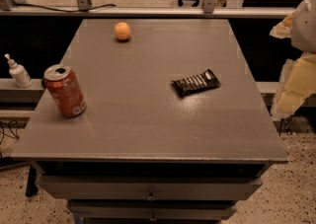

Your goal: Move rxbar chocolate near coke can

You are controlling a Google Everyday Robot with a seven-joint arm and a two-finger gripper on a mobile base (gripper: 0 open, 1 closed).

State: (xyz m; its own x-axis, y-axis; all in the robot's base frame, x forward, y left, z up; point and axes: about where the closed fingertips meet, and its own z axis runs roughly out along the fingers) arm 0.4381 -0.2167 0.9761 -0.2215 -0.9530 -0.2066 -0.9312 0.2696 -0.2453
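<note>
Hanging off the right edge of the tabletop (pixel 148 119): claw (pixel 296 87), grip state impossible to tell.
Lying flat to the claw's left, rxbar chocolate (pixel 196 82): glossy black wrapper, probably light, thin, slippery; best pinched across the narrow width at mid-length. Well beyond it, farther left, coke can (pixel 65 91), smooth rigid red cylinder.

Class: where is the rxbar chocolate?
Camera view: rxbar chocolate lies right of table centre, coke can far left; the tool hangs beyond the right edge.
</note>
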